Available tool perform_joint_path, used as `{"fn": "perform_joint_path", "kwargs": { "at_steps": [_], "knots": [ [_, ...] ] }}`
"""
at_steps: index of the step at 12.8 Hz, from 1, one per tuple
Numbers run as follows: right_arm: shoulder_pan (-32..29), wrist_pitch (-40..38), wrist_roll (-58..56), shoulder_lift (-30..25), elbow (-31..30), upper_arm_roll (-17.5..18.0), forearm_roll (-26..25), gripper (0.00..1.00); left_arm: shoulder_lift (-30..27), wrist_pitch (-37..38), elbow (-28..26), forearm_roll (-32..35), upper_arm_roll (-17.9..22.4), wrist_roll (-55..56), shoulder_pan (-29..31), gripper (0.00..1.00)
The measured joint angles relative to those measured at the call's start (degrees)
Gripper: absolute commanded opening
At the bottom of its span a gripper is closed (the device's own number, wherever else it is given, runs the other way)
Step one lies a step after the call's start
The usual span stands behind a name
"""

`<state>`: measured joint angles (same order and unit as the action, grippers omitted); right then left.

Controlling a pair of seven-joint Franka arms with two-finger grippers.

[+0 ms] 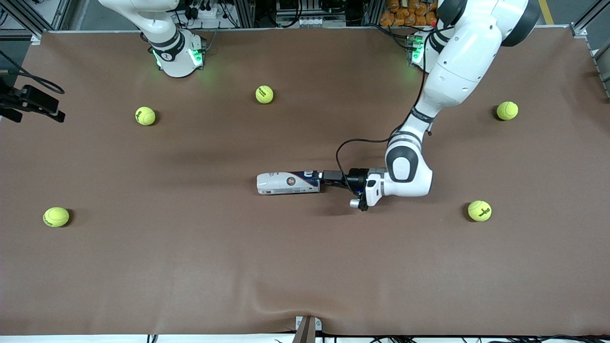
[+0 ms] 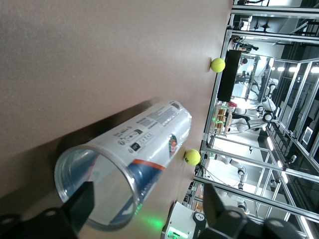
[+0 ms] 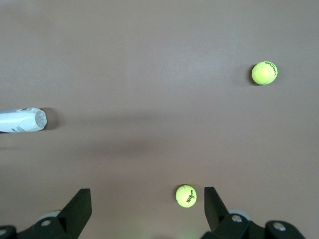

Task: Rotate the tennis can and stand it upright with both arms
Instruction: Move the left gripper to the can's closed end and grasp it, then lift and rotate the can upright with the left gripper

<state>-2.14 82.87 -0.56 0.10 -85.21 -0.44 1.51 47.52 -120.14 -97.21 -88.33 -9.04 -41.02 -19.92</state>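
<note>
The tennis can (image 1: 288,183) lies on its side at the middle of the brown table, its open silvery-rimmed mouth toward the left arm's end. My left gripper (image 1: 318,180) is low at that mouth and open. In the left wrist view the can (image 2: 144,144) fills the middle. One finger (image 2: 82,204) shows in front of the mouth, the other finger (image 2: 217,206) is well outside the wall, and the left gripper (image 2: 148,191) straddles the rim and is starting to close. My right gripper (image 3: 147,191) is open and empty, high over the table. The can's closed end (image 3: 22,120) shows there.
Several yellow-green tennis balls lie scattered: one (image 1: 264,94) and another (image 1: 145,116) near the right arm's base (image 1: 176,52), one (image 1: 56,216) nearer the front camera, two (image 1: 507,110) (image 1: 479,210) toward the left arm's end. My black right gripper juts over the table edge.
</note>
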Motion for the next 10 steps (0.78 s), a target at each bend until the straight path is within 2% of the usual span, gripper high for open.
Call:
{"fn": "perform_joint_path", "kwargs": {
  "at_steps": [2, 3, 10],
  "knots": [
    [0.1, 0.0, 0.2, 0.0, 0.0, 0.0, 0.0, 1.00, 1.0, -0.4, 1.2, -0.2, 0.0, 0.0, -0.6, 0.05],
    [0.1, 0.0, 0.2, 0.0, 0.0, -0.2, 0.0, 1.00, 1.2, -0.4, 1.6, -0.2, 0.0, 0.0, -0.5, 0.00],
    [0.0, -1.0, 0.2, 0.0, 0.0, -0.6, -1.0, 1.00, 1.2, -0.1, 3.0, -0.6, 0.0, 2.6, 0.4, 0.00]
  ]
}}
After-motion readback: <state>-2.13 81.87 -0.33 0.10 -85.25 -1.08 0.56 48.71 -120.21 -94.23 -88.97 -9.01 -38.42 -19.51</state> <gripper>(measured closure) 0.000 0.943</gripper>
